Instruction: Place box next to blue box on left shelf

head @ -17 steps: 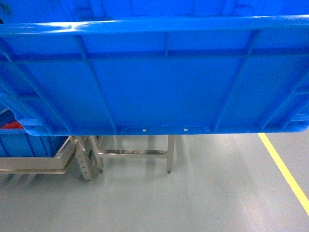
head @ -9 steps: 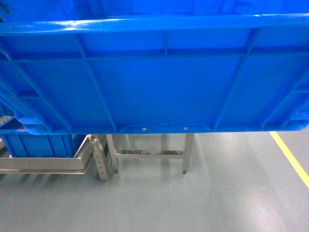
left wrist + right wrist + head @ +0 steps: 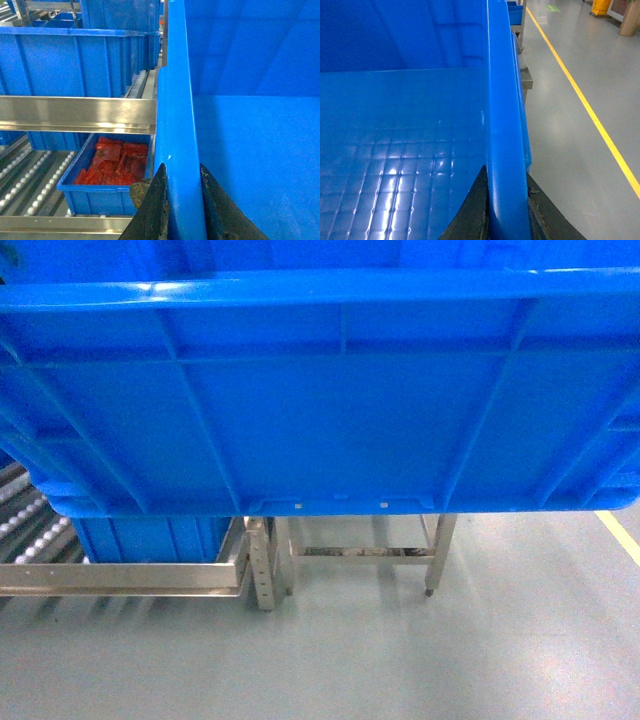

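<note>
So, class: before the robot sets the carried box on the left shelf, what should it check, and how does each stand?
1. Left gripper clamped on the box rim: ok.
2. Right gripper clamped on the opposite rim: ok.
3. Box held level: ok, in the head view.
4. Left shelf within sight: ok.
5. Free roller space beside the shelved blue box: ok, free rollers in view.
</note>
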### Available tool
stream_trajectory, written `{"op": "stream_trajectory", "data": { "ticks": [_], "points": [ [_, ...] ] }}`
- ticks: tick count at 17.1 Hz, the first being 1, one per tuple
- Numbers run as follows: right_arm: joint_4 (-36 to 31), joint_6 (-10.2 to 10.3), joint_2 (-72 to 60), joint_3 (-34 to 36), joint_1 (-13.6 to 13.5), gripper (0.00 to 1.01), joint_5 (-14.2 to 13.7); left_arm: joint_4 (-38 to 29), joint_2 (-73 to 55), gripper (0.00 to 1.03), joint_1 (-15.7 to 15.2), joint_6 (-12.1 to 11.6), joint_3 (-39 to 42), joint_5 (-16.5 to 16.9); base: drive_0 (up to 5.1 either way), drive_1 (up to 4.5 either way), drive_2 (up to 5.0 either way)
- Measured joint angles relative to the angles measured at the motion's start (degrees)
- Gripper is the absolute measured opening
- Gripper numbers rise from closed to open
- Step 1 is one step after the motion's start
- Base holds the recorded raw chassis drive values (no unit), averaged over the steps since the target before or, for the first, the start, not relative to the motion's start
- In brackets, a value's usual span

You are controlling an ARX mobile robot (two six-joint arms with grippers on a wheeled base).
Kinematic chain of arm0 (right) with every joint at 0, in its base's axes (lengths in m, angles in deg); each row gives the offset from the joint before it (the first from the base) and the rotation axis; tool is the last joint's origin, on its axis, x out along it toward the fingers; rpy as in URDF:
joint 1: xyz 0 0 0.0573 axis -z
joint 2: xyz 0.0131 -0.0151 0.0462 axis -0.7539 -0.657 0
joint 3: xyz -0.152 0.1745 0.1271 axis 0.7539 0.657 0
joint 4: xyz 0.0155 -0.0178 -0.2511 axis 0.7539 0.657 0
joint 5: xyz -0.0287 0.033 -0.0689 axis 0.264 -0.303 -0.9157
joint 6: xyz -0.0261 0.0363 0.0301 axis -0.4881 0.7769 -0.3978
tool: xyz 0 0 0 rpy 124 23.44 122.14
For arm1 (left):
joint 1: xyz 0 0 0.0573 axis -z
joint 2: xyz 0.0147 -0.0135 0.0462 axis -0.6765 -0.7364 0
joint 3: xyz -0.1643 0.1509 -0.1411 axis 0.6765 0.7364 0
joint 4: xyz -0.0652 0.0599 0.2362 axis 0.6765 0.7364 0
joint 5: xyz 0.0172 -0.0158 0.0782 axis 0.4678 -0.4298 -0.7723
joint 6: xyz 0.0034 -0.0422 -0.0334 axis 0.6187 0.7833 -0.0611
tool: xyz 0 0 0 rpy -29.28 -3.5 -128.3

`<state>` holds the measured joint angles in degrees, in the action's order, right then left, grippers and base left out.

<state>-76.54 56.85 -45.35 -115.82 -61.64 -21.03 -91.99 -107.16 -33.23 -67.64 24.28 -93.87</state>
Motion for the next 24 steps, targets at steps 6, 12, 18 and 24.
{"op": "stream_trajectory", "data": {
  "ticks": [6,12,18,24],
  "points": [
    [0.09,-0.04,0.04,0.00,0.00,0.09,-0.02,0.31,0.00,0.09,0.00,-0.02,0.00,-0.02,-4.8,2.06,2.9],
    [0.13,0.00,-0.02,0.00,0.00,0.09,0.02,0.17,0.00,0.09,0.00,-0.09,0.00,-0.04,-5.0,2.18,2.6],
    [0.04,-0.02,-0.02,0.00,0.00,0.09,0.00,0.31,0.00,0.09,0.00,-0.04,0.00,-0.02,-4.7,1.23,3.7],
    [0.28,0.00,-0.04,0.00,-0.02,0.09,0.00,0.35,0.00,0.09,0.00,-0.04,0.00,-0.07,-4.8,0.95,3.6]
  ]
}}
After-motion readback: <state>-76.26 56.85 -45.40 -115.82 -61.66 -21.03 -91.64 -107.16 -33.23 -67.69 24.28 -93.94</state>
